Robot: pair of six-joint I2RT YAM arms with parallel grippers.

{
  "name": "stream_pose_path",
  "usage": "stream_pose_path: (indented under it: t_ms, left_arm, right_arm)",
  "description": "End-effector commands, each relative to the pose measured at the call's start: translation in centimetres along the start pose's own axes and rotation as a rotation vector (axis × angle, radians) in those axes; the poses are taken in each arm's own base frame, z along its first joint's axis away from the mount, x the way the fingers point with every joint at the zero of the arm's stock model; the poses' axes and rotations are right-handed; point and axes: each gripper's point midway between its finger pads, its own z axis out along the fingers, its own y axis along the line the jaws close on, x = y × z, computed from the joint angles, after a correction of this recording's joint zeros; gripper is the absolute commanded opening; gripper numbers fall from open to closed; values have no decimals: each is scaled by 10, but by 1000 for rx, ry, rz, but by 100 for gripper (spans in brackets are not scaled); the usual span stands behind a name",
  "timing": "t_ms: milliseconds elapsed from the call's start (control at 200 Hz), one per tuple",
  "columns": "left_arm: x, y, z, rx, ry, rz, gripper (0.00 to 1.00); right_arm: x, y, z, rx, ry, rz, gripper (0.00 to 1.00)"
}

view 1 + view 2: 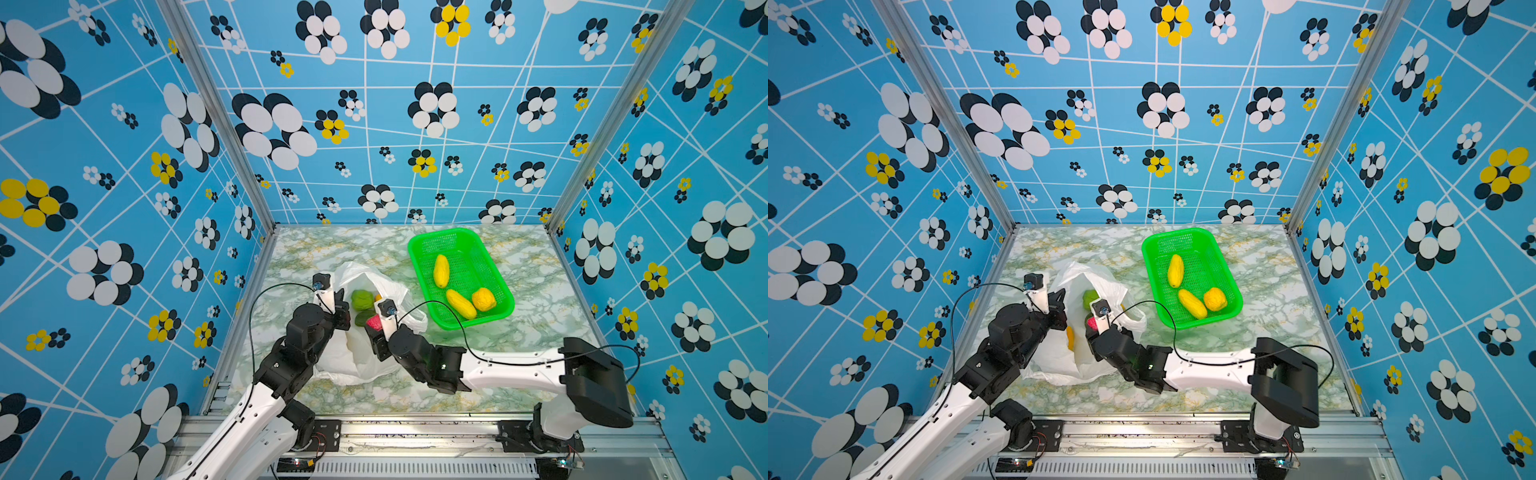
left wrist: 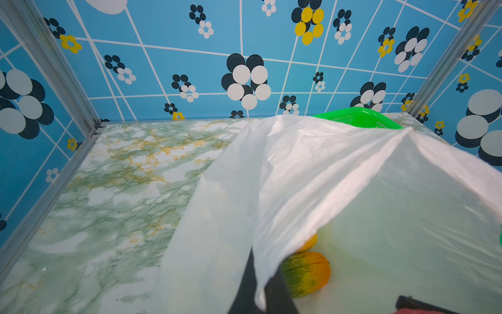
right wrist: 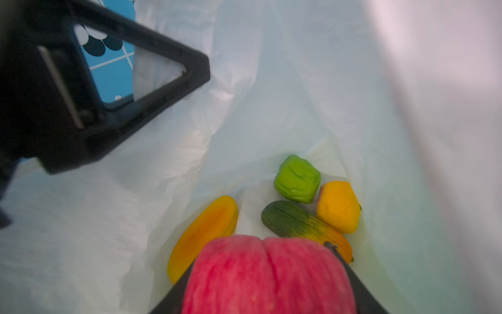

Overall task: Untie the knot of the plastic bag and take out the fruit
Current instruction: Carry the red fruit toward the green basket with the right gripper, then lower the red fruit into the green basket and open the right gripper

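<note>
The white plastic bag (image 1: pixel 365 357) lies open on the marble table. My left gripper (image 2: pixel 264 274) is shut on the bag's rim and holds it lifted. Inside the mouth, my right gripper (image 3: pixel 266 261) is shut on a red fruit (image 3: pixel 269 285), also seen as the red fruit (image 1: pixel 374 322) in a top view. Below it in the bag lie a green fruit (image 3: pixel 297 179), a yellow-orange one (image 3: pixel 338 206), a green-orange long one (image 3: pixel 296 223) and a yellow elongated one (image 3: pixel 203 233). The knot is out of view.
A green mesh basket (image 1: pixel 415 253) stands at the back right of the bag, holding two long yellow fruits (image 1: pixel 441 271) and a rounder yellow one (image 1: pixel 484 299). Blue patterned walls close in three sides of the table.
</note>
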Motion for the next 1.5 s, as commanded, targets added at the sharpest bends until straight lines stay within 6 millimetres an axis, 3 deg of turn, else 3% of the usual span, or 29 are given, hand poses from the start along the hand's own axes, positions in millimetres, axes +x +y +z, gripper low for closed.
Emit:
stream_pose_path:
  t_ms: [0, 145, 305, 415, 525, 685, 1039, 1129, 1264, 1494]
  left_arm:
    - [-1, 2, -2, -5, -7, -17, 0]
    - [-2, 2, -2, -5, -9, -17, 0]
    - [-1, 2, -1, -8, -6, -16, 0]
    - [-2, 2, -2, -11, -8, -15, 0]
    - [-1, 3, -2, -13, -9, -15, 0]
    - [-1, 3, -2, -16, -10, -15, 0]
    - [-2, 2, -2, -11, -8, -13, 0]
    - [-3, 3, -3, -16, -12, -12, 0]
    - [-2, 4, -3, -18, -12, -9, 0]
    - [1, 4, 2, -24, 10, -1, 0]
  right_arm:
    - [-43, -20, -33, 15, -127, 31, 43]
    - [-76, -47, -82, 1, -250, 46, 45]
    - [-100, -111, -127, 150, -371, 100, 45]
    - [-96, -164, -140, 269, -394, 183, 45]
    - [-81, -214, -138, 420, -357, 261, 47]
    - [-56, -266, -115, 597, -211, 324, 47]
    - [-25, -340, -10, 766, 228, 326, 52]
    - [0, -357, 15, 796, 375, 374, 43]
    - [28, -367, 43, 809, 451, 361, 42]
    - [50, -374, 66, 809, 512, 348, 50]
